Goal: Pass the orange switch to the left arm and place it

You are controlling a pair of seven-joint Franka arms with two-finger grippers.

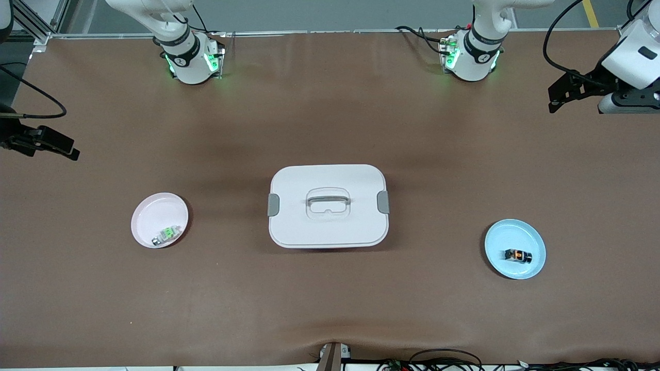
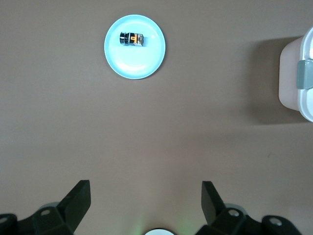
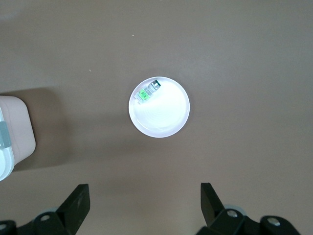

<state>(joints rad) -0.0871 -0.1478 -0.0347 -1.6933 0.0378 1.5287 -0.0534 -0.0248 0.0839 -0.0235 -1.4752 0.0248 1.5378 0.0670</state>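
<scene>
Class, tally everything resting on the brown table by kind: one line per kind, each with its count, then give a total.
Plates: 2, pink plate and blue plate
Small components: 2, green-and-white component and orange switch
Boxes: 1, white box
Total: 5

A pink plate (image 1: 154, 208) lies on the brown surface (image 1: 330, 299) toward the right arm's end, and a small green-and-white component (image 1: 166, 235) rests in it, close to the rim nearer the front camera. A light blue plate (image 1: 502, 239) lies toward the left arm's end, a little nearer the front camera than the pink one. Dark cables (image 1: 443, 358) trail along the surface's near edge.
</scene>
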